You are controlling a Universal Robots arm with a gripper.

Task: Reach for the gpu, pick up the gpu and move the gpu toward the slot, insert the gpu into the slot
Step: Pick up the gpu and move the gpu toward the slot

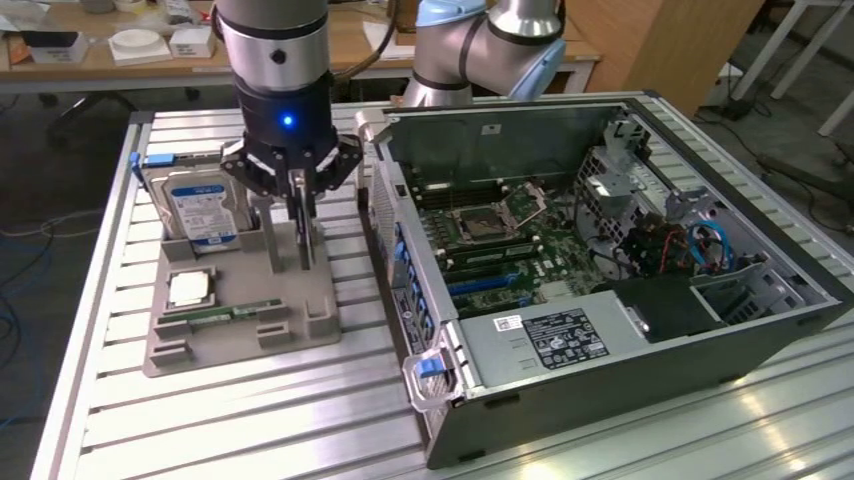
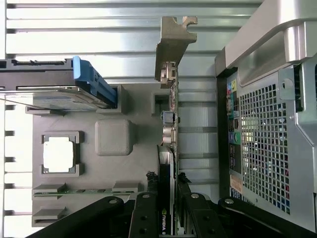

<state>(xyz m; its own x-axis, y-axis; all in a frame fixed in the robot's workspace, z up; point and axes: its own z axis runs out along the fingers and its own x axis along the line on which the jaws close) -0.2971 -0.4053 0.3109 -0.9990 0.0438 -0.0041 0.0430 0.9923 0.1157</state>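
Gripping gpu (image 2: 170, 119) w/ tool (image 2: 167, 183), thin dark card, silver bracket (image 2: 173, 44)

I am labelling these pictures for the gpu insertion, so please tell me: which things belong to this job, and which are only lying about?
Job: gpu, upright in the grey holder, gripper closed on it; slot on the motherboard.
Lying about: hard drive; processor; memory stick.

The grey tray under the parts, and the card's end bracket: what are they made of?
Tray: looks like matte grey plastic, dull with no glints. Gpu bracket: probably bare metal, being thin and bent with a pale metallic sheen.
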